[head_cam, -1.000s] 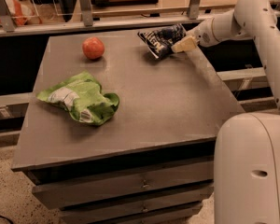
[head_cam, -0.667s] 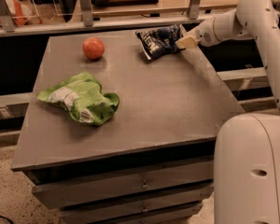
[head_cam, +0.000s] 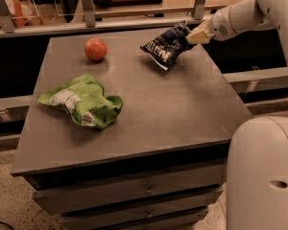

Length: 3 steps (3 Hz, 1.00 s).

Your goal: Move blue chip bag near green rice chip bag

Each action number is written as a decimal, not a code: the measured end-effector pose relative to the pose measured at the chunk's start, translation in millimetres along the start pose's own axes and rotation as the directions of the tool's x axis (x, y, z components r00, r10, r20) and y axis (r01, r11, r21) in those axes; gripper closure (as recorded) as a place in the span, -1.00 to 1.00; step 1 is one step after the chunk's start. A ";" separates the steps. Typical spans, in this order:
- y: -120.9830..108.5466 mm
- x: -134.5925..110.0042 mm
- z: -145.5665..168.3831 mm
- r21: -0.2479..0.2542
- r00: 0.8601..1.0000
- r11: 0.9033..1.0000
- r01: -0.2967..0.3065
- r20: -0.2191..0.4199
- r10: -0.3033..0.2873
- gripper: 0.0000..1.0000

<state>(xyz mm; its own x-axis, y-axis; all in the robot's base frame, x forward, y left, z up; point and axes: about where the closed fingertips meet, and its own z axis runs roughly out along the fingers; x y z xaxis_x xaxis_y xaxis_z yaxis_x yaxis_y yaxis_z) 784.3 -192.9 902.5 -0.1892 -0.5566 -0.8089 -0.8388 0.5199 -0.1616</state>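
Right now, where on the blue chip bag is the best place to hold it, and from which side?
Its upper right edge, from the right. The blue chip bag hangs tilted above the table, and the gripper, at the table's far right, is shut on that thin edge; the puffy middle may slip more easily.

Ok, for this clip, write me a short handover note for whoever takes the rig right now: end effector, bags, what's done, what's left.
End effector: shut on the blue chip bag at the far right of the table; the bag hangs tilted and appears raised off the surface.
Green rice chip bag: lies front left. A round orange-red fruit sits far left.
Done: blue bag grasped.
Left: carry it over, set it down beside the green bag, release.
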 end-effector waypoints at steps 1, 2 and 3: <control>18.3 -9.6 -18.3 -0.028 0.999 0.999 0.025 -0.019 -0.025 1.00; 47.5 -15.6 -13.4 -0.084 0.997 0.994 0.070 -0.036 -0.074 1.00; 74.4 -20.8 -4.3 -0.104 0.995 0.990 0.090 -0.033 -0.094 1.00</control>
<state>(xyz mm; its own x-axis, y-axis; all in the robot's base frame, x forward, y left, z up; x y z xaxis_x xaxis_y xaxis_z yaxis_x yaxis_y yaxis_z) 723.6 -145.4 909.7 -0.1261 -0.6244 -0.7709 -0.9010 0.3973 -0.1743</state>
